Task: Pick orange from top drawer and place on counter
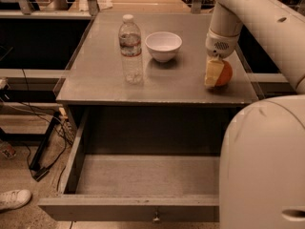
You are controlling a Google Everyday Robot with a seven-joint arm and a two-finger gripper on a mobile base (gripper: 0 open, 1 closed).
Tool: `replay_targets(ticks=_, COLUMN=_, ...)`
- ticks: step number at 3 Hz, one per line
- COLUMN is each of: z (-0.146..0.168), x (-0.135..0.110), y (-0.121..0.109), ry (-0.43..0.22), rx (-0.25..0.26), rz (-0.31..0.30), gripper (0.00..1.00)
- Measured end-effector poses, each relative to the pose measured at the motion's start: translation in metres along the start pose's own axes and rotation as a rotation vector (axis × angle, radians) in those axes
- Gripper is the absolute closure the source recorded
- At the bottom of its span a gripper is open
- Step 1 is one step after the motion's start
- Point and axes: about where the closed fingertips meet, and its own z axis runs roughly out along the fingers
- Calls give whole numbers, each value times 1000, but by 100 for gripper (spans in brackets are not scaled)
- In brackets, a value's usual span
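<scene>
The orange (224, 74) sits low at the right front of the grey counter (100, 75), at or just above its surface. My gripper (217, 74) reaches down from the arm at the upper right and stands around the orange, one pale finger (212, 73) across its left side. The top drawer (143, 175) is pulled wide open below the counter, its inside bare, its knob (156, 217) at the bottom edge.
A clear water bottle (130, 49) stands at the counter's middle, with a white bowl (163, 46) to its right. My robot body (264, 166) fills the lower right. Cables and a shoe (14, 199) lie on the floor at the left.
</scene>
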Motion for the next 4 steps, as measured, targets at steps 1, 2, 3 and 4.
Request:
replay_targets(ticks=1, z=0, x=0, y=0, ry=0, rx=0, rz=0, gripper=34)
replay_targets(ticks=2, z=0, x=0, y=0, ry=0, rx=0, rz=0, gripper=11)
replay_targets(ticks=3, z=0, x=0, y=0, ry=0, rx=0, rz=0, gripper=0)
replay_targets(ticks=4, z=0, x=0, y=0, ry=0, rx=0, rz=0, gripper=0)
